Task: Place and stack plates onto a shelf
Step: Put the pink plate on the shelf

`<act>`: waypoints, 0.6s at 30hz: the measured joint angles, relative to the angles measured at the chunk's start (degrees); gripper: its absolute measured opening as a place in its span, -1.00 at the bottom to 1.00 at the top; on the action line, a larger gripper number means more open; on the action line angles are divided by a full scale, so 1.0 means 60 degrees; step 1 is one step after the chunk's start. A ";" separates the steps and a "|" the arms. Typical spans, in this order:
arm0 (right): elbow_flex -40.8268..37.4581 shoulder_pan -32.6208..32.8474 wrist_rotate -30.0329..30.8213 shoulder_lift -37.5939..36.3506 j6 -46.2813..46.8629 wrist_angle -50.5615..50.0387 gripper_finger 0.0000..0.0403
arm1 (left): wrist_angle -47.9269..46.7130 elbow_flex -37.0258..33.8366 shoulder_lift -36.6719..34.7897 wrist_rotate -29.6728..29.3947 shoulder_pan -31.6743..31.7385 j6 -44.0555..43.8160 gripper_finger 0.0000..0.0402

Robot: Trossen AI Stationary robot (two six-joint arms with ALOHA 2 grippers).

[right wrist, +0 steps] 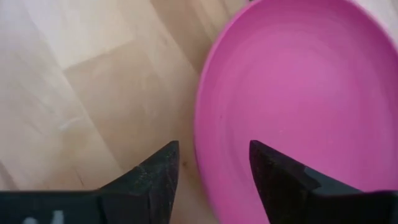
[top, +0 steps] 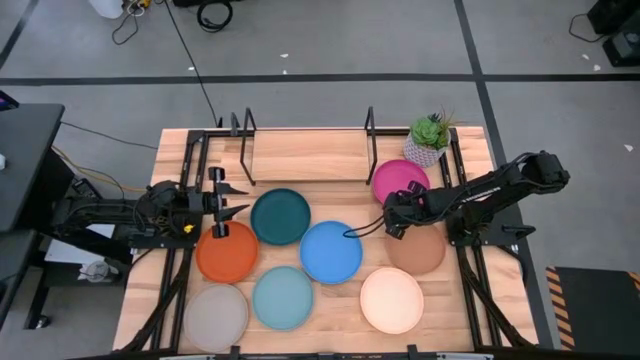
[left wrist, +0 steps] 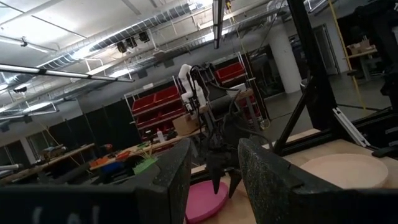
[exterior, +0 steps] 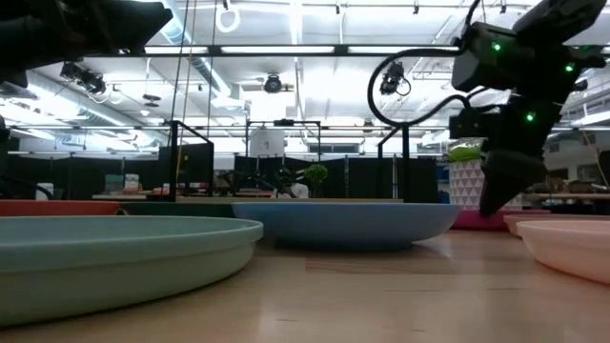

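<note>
Several round plates lie flat on the wooden tabletop: dark teal, orange, blue, light teal, grey, cream, brown and magenta. The shelf, a light board in black wire uprights, stands at the far edge. My right gripper is open, slanting down over the magenta plate's near-left rim, with one finger over the wood and one over the plate's inside. My left gripper is open and waits above the table at the left, by the orange plate's far edge.
A small potted green plant stands at the far right corner, just behind the magenta plate. The brown plate lies directly under my right arm. Bare wood shows between the magenta plate and the dark teal plate, in front of the shelf.
</note>
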 joint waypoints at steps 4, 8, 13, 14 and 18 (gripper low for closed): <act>-0.0268 -0.0083 -0.0092 0.0003 -0.0005 0.0128 -0.18 | -0.0041 0.0000 0.0000 0.0000 0.0000 -0.0004 -0.30; -0.0280 -0.0208 -0.0207 0.0001 -0.0038 0.0129 -0.35 | -0.0044 0.0000 0.0000 0.0000 0.0000 -0.0004 -0.30; -0.0280 -0.0307 -0.0551 0.0000 -0.0004 0.0072 -0.63 | -0.0059 0.0000 0.0000 0.0000 0.0000 -0.0007 -0.30; -0.0277 -0.0328 -0.0624 0.0000 0.0050 0.0084 -0.69 | -0.0064 0.0000 0.0000 0.0000 0.0002 -0.0008 -0.30; -0.0177 -0.0458 -0.0931 -0.0011 -0.0015 0.0100 -0.90 | -0.0125 0.0000 0.0000 0.0000 0.0002 -0.0009 -0.30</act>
